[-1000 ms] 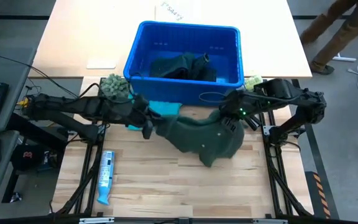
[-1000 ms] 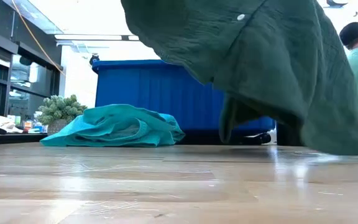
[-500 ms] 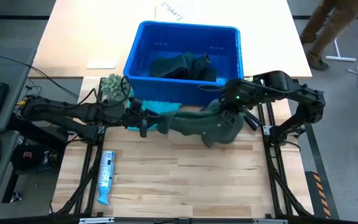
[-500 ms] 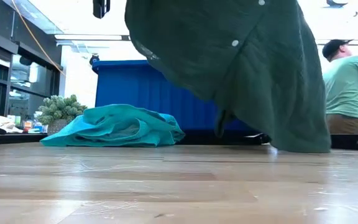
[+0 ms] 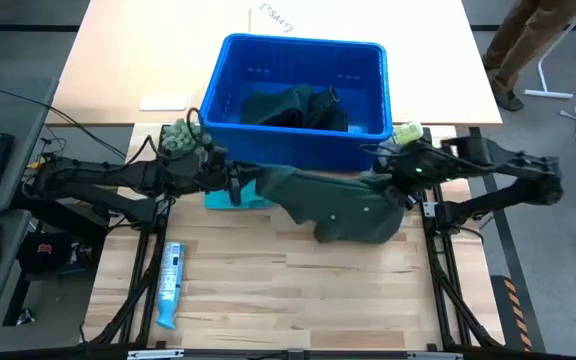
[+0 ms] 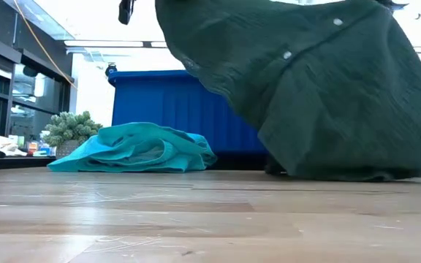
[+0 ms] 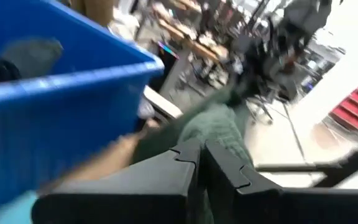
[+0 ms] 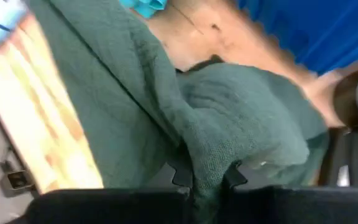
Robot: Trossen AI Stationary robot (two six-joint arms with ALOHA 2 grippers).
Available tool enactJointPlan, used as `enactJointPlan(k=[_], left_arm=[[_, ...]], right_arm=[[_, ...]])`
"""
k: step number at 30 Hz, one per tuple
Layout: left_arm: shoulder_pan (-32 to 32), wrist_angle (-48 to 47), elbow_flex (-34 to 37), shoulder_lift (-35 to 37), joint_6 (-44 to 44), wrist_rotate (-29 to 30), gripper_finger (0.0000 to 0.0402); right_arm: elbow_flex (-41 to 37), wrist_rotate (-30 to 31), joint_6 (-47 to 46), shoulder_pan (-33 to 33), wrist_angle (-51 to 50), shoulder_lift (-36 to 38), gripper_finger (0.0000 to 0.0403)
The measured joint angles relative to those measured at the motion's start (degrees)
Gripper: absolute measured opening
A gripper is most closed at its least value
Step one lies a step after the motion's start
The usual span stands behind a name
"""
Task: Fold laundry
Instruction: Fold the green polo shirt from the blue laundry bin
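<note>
- Laundry in play is a dark green garment (image 5: 343, 205), stretched between the two arms just in front of the blue bin (image 5: 230, 120) and hanging above the wooden table (image 5: 298, 290).
- Left gripper (image 5: 236, 186) is clamped tight on the garment's left end, close to the bin's front wall.
- Right gripper (image 5: 396, 184) is pinched shut on the right end, near the bin's front right corner.
- Between the grips the upper edge runs fairly taut; the lower hem sags, and in the low view it reaches the tabletop or nearly so on the right.
- Small white buttons (image 6: 287, 55) show on the hanging cloth.
- Turquoise garment (image 6: 137, 148) lies bunched on the table against the bin, below the left gripper.
- More dark green cloth (image 5: 290, 107) sits inside the bin.
- Potted grey-green plant (image 5: 180, 139) rests by the bin's front left corner.
- Blue-and-white tube (image 5: 170, 282) lies near the table's left edge, well apart from the garment.
- Bare wood spreads wide in front of the hanging hem.
</note>
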State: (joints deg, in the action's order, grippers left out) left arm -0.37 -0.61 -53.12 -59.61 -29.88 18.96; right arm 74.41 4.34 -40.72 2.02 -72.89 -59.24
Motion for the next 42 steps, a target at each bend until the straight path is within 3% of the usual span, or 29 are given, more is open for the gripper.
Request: enactJointPlan(k=[7,13,21,28,35,42], left_arm=[[6.79,0.57,-0.02,0.00,2.04,-2.16,0.0000],[5.31,0.83,-0.07,-2.61,0.30,-1.49,0.0000],[1.37,5.67,-0.04,-7.74,-1.17,0.23,0.0000],[2.61,9.75,-0.07,-6.15,-1.24,0.40,0.0000],[3.03,9.54,-0.11,-5.01,-1.58,0.20,0.0005],[3.03,9.63,-0.11,-5.01,-2.75,0.07,0.0067]], right_arm=[[-12.95,-3.39,-2.83,0.00,9.77,8.69,0.0000],[-17.89,-7.75,0.39,0.00,18.77,6.45,0.0000],[-17.04,-4.74,3.46,0.00,23.61,2.67,0.0012],[-17.04,-4.52,6.07,-0.19,27.22,1.01,0.0092],[-17.04,-3.43,6.11,-0.59,39.00,1.25,0.0182],[-17.04,-5.02,3.37,-0.50,42.18,1.25,0.0227]])
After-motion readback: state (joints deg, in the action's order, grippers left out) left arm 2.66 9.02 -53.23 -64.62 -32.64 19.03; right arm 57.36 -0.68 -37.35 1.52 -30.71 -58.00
